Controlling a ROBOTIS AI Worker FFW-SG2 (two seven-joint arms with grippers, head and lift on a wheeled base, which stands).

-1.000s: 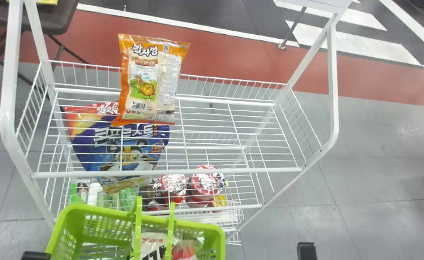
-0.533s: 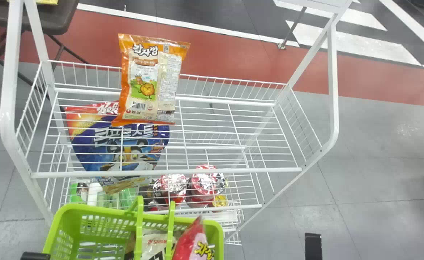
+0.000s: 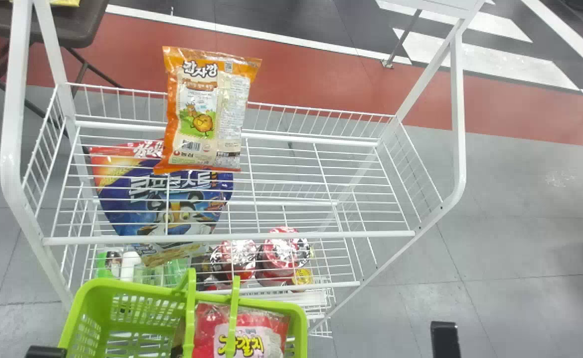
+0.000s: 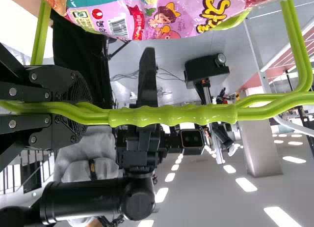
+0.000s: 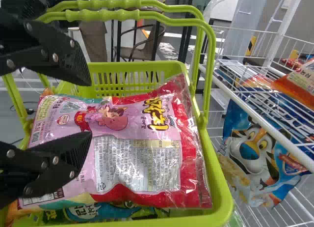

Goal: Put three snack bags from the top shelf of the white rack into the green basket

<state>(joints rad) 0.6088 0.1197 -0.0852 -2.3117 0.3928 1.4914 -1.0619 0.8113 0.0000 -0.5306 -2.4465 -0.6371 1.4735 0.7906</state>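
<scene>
At the bottom left corner of the head view is the camera mount of my left gripper (image 3: pixel 45 352); in the left wrist view this gripper (image 4: pixel 91 111) is shut on the green basket's handle. My right wrist (image 3: pixel 446 340) shows its black camera mount at the bottom edge, right of the green basket (image 3: pixel 87 298). In the right wrist view the right gripper (image 5: pixel 91 109) stands open over the pink and red snack bag (image 5: pixel 132 124), which lies flat in the basket over other bags (image 5: pixel 98 212). An orange snack bag (image 3: pixel 207 114) rests at the rear left of the rack's top shelf.
The white rack (image 3: pixel 221 237) stands behind the basket, its posts rising on both sides. Seen through the shelf wires, a blue cereal bag (image 3: pixel 172 199) and several red-topped containers (image 3: pixel 279 253) sit lower down. A dark table (image 3: pixel 67 30) stands back left.
The pink and red bag, upright at the basket's right side half a second ago, now lies flat there, covering a pale bag. The visible right wrist camera mount has shifted to the right.
</scene>
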